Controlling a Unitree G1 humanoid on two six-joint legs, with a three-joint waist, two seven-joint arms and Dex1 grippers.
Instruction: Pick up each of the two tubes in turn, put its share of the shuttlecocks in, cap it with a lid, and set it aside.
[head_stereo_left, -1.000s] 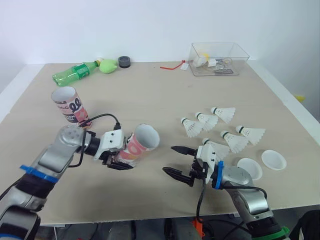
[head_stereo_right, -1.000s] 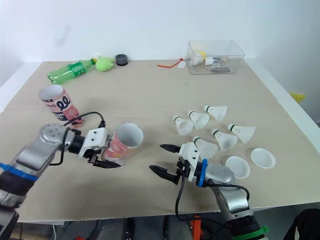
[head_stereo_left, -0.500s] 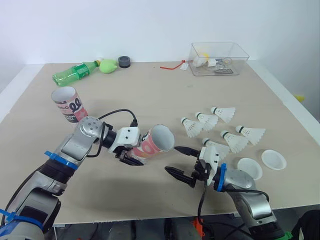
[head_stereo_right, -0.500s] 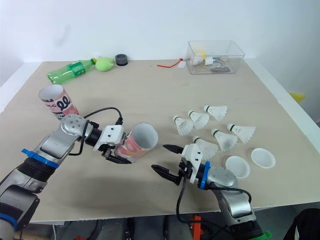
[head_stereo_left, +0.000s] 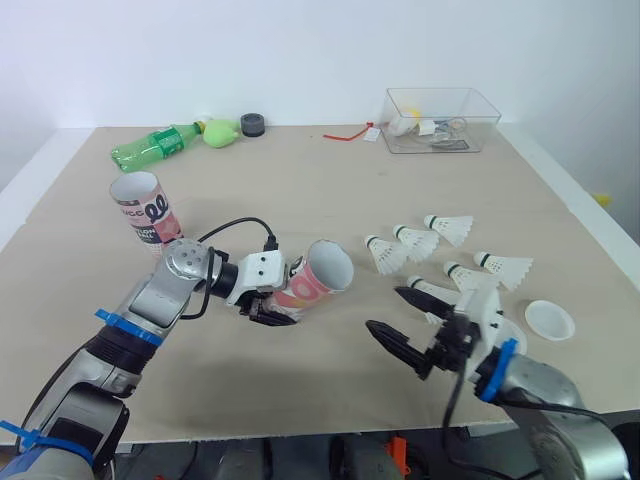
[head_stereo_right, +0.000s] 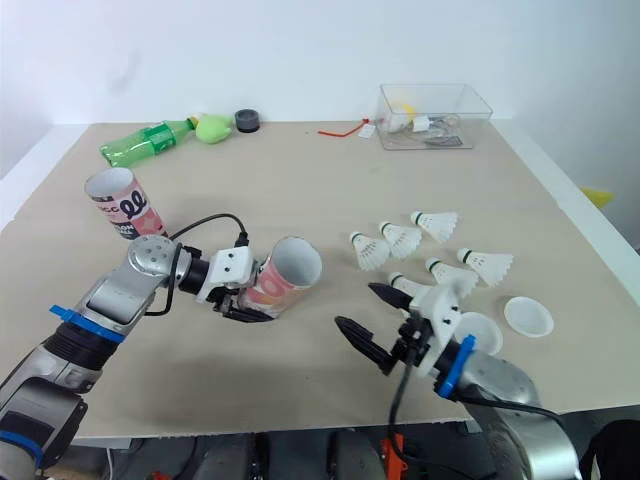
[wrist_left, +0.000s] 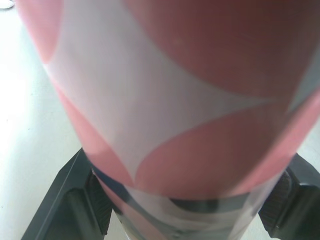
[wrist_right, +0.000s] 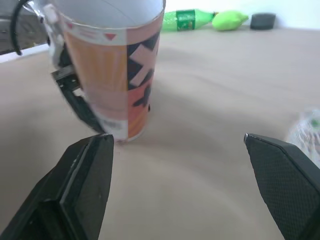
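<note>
My left gripper (head_stereo_left: 272, 305) is shut on the lower part of a pink and white tube (head_stereo_left: 318, 283), which tilts with its open mouth facing right. In the left wrist view the tube (wrist_left: 175, 100) sits between both black fingers (wrist_left: 65, 200). A second tube (head_stereo_left: 145, 210) stands upright at the far left. My right gripper (head_stereo_left: 386, 309) is open and holds nothing, just right of the held tube's mouth and facing the tube (wrist_right: 115, 65). Several white shuttlecocks (head_stereo_left: 415, 241) lie beyond it. One white lid (head_stereo_left: 548, 320) lies at the right, another (head_stereo_left: 508, 333) beside my right wrist.
A green bottle (head_stereo_left: 155, 146), a lime-green object (head_stereo_left: 220, 132) and a black cap (head_stereo_left: 253, 124) lie along the far edge. A clear plastic box (head_stereo_left: 440, 118) stands at the back right, with a red cord (head_stereo_left: 350, 133) beside it.
My left gripper has carried the tube to the right, toward the table's middle. My right gripper, still open, has shifted to the right and nearer to me.
</note>
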